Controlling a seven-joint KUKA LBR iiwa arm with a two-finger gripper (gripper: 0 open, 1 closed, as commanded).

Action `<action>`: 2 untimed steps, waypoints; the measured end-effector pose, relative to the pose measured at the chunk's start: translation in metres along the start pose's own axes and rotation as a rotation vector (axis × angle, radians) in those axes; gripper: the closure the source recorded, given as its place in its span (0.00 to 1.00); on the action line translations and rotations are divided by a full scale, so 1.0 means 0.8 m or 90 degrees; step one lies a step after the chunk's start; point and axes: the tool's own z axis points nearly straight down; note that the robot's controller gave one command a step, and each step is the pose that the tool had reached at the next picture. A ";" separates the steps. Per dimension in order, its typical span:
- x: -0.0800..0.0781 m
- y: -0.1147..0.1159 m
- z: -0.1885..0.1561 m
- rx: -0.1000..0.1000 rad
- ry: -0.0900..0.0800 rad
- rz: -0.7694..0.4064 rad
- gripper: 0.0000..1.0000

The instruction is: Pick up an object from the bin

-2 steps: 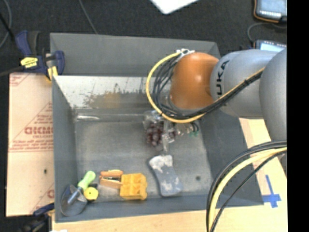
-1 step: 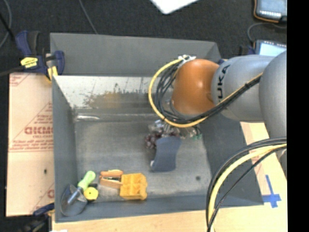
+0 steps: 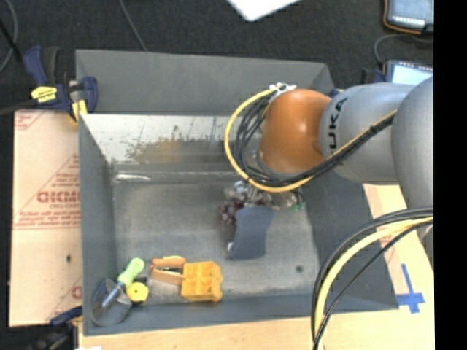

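While the arm reached in from the right, its orange domed wrist cover (image 3: 292, 131) and looped cables hid most of the claw (image 3: 239, 194), which sat low over the middle of the grey metal bin (image 3: 160, 217). Whether the claw was clenched or released could not be told. Directly under it lay a slate-blue flat piece (image 3: 249, 235), tilted, with its upper end meeting the claw and its lower end pointing toward the bin's near wall; whether it was gripped could not be made out. Just beside it, on its left, sat a small dark purplish lump (image 3: 228, 212). Well apart, along the near wall at the left corner, lay a row of other things: an orange waffle-patterned block (image 3: 201, 281), touching a toy hot dog in a tan bun (image 3: 167, 268), then a green and yellow plastic piece (image 3: 133, 278), and a shiny rounded metal item (image 3: 109, 302) in the corner itself.
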 end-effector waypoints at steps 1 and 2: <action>0.004 0.002 -0.047 -0.002 0.004 -0.001 1.00; 0.011 0.002 -0.096 0.002 -0.004 -0.024 1.00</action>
